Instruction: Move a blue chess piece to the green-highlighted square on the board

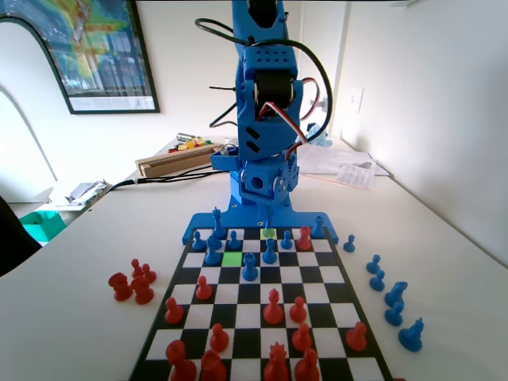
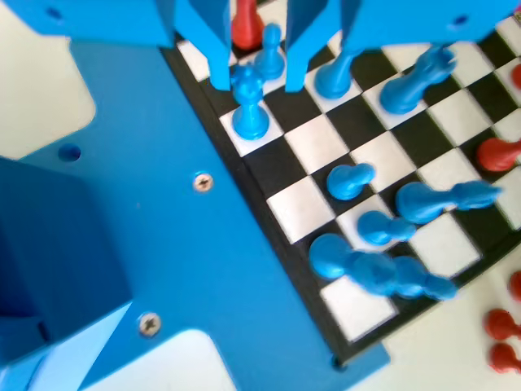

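Jaws slightly open, straddling the blue piece on the board's back row by the arm, upright, not yet gripped. Green square sits nearby, towards the centre.

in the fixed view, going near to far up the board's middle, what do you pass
Red pieces on the near rows → a blue piece alone → the green-highlighted square → the paler yellow-green square → the blue arm's base

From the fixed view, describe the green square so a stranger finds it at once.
Start at the blue arm's base on the board's far edge. The green square is in the third row from there, left of centre, empty. It is vivid green; the one by the base is paler, yellowish.
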Motion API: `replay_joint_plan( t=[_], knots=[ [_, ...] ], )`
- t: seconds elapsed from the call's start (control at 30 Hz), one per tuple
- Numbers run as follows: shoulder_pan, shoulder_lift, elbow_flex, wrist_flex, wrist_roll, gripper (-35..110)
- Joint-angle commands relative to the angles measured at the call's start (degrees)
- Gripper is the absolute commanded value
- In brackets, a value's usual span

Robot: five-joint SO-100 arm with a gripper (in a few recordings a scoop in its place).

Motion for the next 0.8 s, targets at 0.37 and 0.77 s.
replay_joint_plan(
  t=[0.37, 0.77],
  knots=[
    [-1.23, -1.49, 0.79, -2.99, -0.35, 12],
    [-1.05, -2.02, 2.37, -5.27, -0.62, 12]
  ],
)
